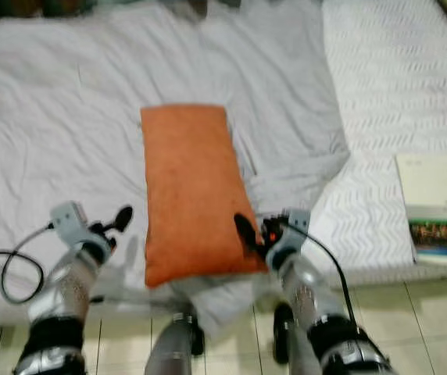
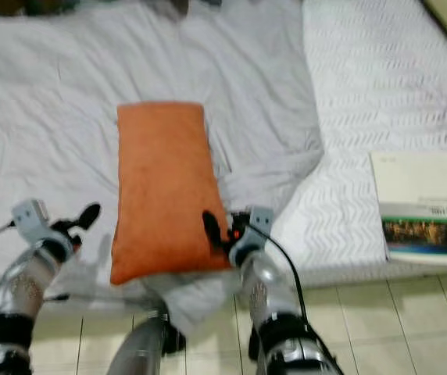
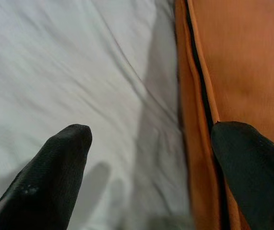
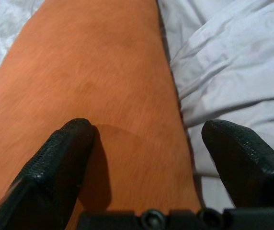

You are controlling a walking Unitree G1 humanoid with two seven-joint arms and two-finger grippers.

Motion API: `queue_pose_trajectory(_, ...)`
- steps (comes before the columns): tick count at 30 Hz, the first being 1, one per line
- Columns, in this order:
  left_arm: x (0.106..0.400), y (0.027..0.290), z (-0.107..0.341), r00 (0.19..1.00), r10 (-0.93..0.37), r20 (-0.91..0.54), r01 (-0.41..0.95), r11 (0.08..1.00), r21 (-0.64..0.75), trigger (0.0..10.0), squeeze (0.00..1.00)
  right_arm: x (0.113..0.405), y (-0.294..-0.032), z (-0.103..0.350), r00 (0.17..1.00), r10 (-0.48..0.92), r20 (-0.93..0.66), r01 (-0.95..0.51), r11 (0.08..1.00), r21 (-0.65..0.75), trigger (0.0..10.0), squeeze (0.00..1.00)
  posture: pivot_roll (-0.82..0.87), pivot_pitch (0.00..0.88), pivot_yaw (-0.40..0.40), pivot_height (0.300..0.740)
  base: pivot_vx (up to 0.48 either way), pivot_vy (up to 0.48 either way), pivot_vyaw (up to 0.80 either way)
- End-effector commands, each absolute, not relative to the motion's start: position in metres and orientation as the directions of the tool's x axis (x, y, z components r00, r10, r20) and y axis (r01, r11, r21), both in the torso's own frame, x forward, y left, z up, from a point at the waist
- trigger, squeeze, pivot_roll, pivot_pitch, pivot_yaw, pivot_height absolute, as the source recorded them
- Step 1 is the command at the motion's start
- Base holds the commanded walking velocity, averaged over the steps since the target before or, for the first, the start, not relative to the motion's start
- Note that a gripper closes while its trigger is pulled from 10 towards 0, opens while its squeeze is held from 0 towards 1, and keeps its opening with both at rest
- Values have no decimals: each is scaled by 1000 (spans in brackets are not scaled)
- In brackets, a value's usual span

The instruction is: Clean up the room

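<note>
long orange fabric pillow (image 1: 191,191) lies on wrinkled white bedsheet (image 1: 59,117) | right gripper (image 4: 149,153) spread wide over its near corner | left gripper (image 3: 151,167) spread beside its edge

Plain orange pillow (image 1: 191,191) on a wrinkled white sheet (image 1: 59,117). White mattress cover (image 1: 399,86) with a zigzag quilted pattern. Cream book (image 1: 438,207) with a green photo band. Pale beige tiled floor (image 1: 411,312).
</note>
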State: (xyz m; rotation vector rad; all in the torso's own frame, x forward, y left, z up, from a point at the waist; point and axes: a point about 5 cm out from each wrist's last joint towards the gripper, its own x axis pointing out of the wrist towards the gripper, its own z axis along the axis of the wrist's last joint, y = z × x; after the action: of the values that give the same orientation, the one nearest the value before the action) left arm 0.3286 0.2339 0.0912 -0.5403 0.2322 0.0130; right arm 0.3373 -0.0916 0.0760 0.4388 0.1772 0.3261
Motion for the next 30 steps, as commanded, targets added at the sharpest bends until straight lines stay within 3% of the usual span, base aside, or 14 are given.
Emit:
queue_pose_trajectory(1, 329, 230, 87, 968, -77, -240, -68, 838, -541, 10000, 0, 337, -93, 73, 939, 328, -106, -245, 850, 466, 10000, 0, 63, 627, 77, 740, 0, 0, 0)
queue_pose_trajectory(10, 350, 193, 98, 959, -224, -174, 66, 773, -632, 10000, 0, 342, -95, 79, 940, 334, -74, -261, 841, 474, 10000, 0, 39, 633, 85, 740, 0, 0, 0)
queue_pose_trajectory(22, 350, 176, 116, 940, -330, -90, 200, 742, -639, 10000, 0, 339, -87, 77, 932, 358, -67, -278, 818, 503, 10000, 0, 36, 627, 101, 740, 0, 0, 0)
queue_pose_trajectory(24, 345, 163, 107, 906, -406, -118, 221, 693, -686, 10000, 0, 335, -76, 73, 909, 408, -88, -294, 776, 559, 10000, 0, 36, 624, 100, 740, 0, 0, 0)
queue_pose_trajectory(25, 344, 159, 101, 892, -427, -149, 218, 695, -686, 10000, 0, 333, -71, 70, 894, 436, -104, -302, 757, 579, 4980, 0, 36, 623, 100, 740, 0, 0, 0)
queue_pose_trajectory(26, 344, 157, 98, 883, -438, -171, 215, 699, -682, 10000, 0, 331, -68, 68, 884, 454, -114, -307, 747, 590, 4980, 0, 35, 622, 99, 740, 0, 0, 0)
queue_pose_trajectory(27, 343, 155, 92, 873, -445, -200, 203, 703, -681, 0, 0, 328, -62, 64, 868, 480, -131, -316, 735, 600, 0, 0, 34, 622, 98, 740, 0, 0, 0)
queue_pose_trajectory(30, 343, 151, 87, 861, -456, -225, 194, 703, -685, 0, 0, 324, -56, 60, 846, 510, -155, -324, 723, 611, 0, 0, 30, 622, 97, 740, 0, 0, 0)
